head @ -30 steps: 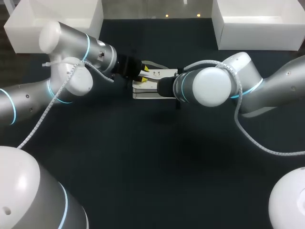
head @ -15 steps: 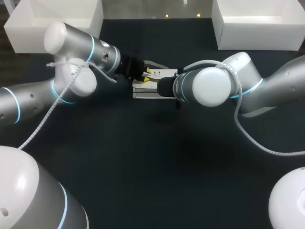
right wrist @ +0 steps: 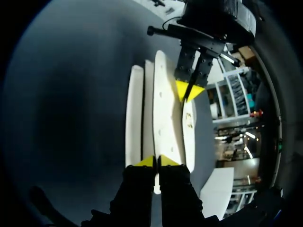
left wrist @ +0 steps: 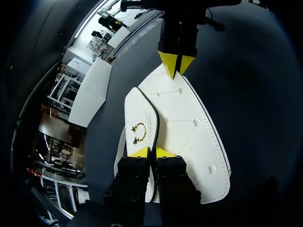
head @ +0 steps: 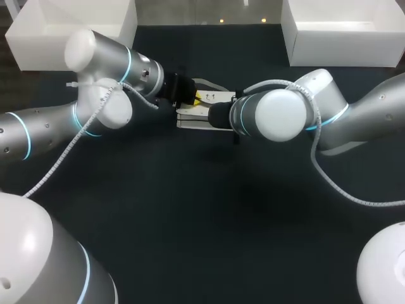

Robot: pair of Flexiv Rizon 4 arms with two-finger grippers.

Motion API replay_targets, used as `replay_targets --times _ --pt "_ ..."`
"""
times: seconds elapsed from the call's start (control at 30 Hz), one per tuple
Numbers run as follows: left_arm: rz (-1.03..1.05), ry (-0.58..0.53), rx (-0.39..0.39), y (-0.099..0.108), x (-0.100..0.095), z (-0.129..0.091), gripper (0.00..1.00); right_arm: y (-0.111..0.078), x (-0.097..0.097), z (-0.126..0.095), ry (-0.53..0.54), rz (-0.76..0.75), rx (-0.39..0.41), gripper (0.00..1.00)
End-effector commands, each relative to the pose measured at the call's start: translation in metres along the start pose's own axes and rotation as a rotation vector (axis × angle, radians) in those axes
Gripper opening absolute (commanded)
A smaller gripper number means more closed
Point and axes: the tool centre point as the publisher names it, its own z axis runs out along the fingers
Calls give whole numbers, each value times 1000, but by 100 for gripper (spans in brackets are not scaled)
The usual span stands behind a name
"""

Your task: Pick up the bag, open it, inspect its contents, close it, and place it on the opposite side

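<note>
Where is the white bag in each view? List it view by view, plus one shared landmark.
Head view: white bag, upper middle of the table.
Left wrist view: ahead of the left hand, flap edge between its fingers.
Right wrist view: edge-on ahead of the right hand, one panel between its fingers.
Shared landmark: the left hand's yellow tips on the flap, in all three.

No text, number or sign was legible in any view. One mark was noted: a small gold emblem [left wrist: 138, 133] on the flap [left wrist: 142, 106] of the white bag [left wrist: 189, 127]. It was too small to read as lettering.
</note>
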Motion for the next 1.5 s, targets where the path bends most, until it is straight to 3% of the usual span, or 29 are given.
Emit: replay_targets --times 0.03,0.6,1.1,1.2,1.27,1.5 --pt "-24 17 -14 3 -6 1 0 -3 6 2 -298 0 -13 0" --pt "-275 174 72 18 -47 -17 0 -3 6 2 -298 0 -13 0" --pt "-260 156 42 14 -45 -22 0 -3 6 2 -298 0 -13 0" --pt "-242 152 18 11 -39 -19 46 -3 6 2 -298 0 -13 0" --pt "-240 143 -7 12 -36 -16 54 -3 6 2 -298 0 -13 0" --pt "-299 151 -26 19 -30 -6 51 -3 6 2 -298 0 -13 0"
